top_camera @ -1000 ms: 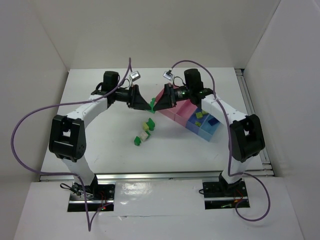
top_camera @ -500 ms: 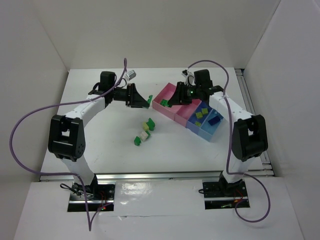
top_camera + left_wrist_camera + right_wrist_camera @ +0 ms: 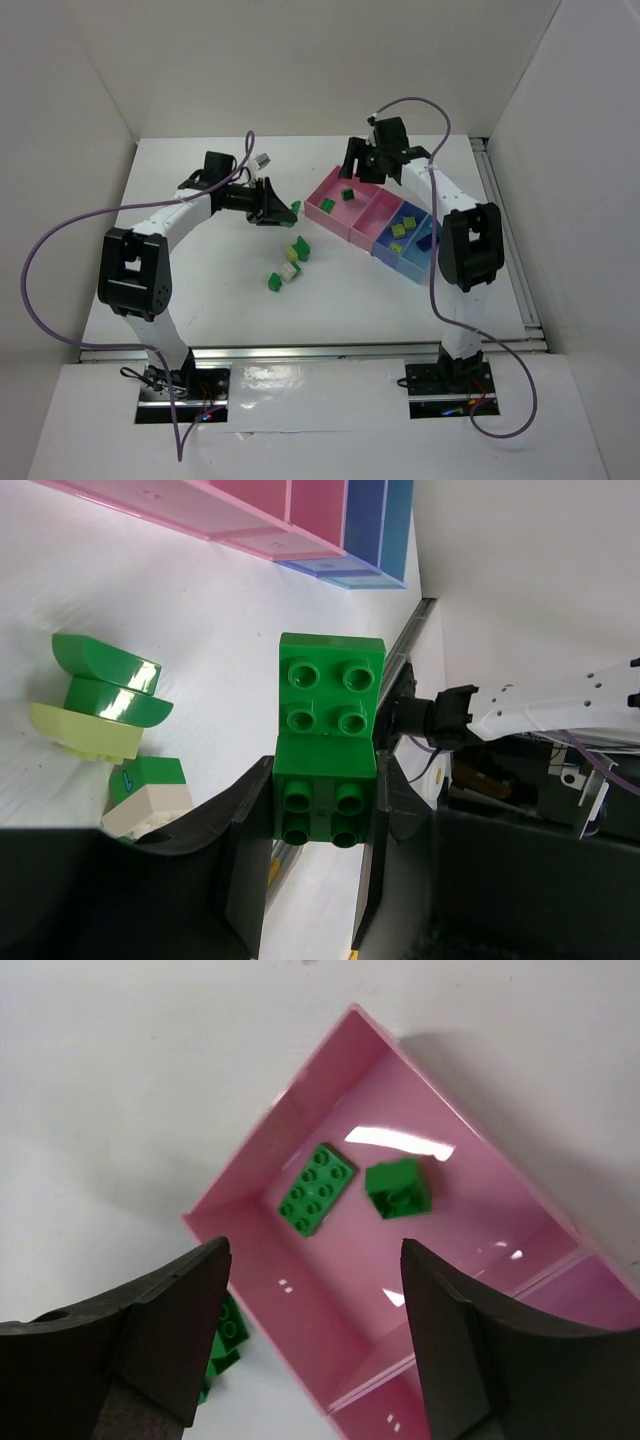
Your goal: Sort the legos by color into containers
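At left we see the left tool pinching a dark green brick by its lower end, near the loose pile. Those loose legos lie on the bench: green, pale yellow-green and one cream. Further right we find the containers. The end pink box holds two green bricks, lying apart from each other. The right tool hangs over that box, fingers spread, gripping nothing.
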Motion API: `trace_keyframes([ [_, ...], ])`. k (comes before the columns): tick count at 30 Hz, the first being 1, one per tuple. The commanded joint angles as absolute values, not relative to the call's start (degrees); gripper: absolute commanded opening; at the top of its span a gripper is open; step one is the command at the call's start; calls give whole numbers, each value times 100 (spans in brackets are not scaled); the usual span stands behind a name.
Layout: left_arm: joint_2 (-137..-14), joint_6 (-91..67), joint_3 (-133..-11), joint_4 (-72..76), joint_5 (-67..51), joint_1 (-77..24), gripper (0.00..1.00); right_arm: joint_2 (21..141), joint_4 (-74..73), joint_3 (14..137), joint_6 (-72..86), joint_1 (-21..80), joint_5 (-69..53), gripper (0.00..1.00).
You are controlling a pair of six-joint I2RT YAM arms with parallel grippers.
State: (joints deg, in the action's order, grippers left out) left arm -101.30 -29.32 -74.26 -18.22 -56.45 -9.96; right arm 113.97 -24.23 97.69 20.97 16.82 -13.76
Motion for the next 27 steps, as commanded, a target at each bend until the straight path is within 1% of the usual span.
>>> trace_keyframes([
  [1,-10160,-2664,-7638,-1995,-5659,-993,0,11487,-2812,10090,2048,1758,-1124,77],
  [3,-10160,-2611,-7638,-1995,-5765,-993,0,11086,-2585,9828,1995,1811,-1370,77],
  [4,-10160,-2610,-7699,-1995,-5914,-993,0,10918,-2427,9461,1926,1811,-1545,74],
  [5,-10212,-2558,-7699,-1995,-5985,-993,0,10751,-2086,9257,1925,1811,-2069,70],
  [7,-10274,-2496,-7751,-1995,-6117,-993,0,10320,-1803,8740,1925,1811,-2686,70],
  [8,-10274,-2444,-7752,-1995,-6222,-993,0,10214,-1515,8588,2029,1758,-3316,70],
  [10,-10274,-2443,-7752,-1943,-6275,-993,0,10047,-1241,8342,2231,1758,-3882,74],
  [11,-10274,-2443,-7752,-1942,-6354,-993,0,9994,-1057,8184,2433,1819,-4389,77],
  [12,-10274,-2443,-7804,-1890,-6415,-993,0,9993,-976,8183,2539,1819,-4577,79],
  [13,-10327,-2443,-7805,-1890,-6416,-993,0,10045,-976,8183,2627,1889,-4710,79],
  [15,-10327,-2443,-7857,-1890,-6416,-993,0,10107,-976,8183,2864,1969,-4790,79],
  [18,-10327,-2391,-7857,-1942,-6153,-993,0,10318,-1202,8551,3172,2083,-4843,79],
  [23,-10274,-2066,-8129,-2381,-5495,-1151,0,10608,-1336,8973,3515,2285,-4632,79],
  [25,-10274,-2013,-8130,-2452,-5493,-1204,0,10661,-1266,9096,3577,2355,-4571,78],
  [26,-10274,-2013,-8130,-2504,-5441,-1204,0,10748,-1353,9149,3577,2355,-4570,75],
  [27,-10274,-1960,-8130,-2505,-5440,-1204,0,10819,-1562,9289,3577,2416,-4518,75],
])
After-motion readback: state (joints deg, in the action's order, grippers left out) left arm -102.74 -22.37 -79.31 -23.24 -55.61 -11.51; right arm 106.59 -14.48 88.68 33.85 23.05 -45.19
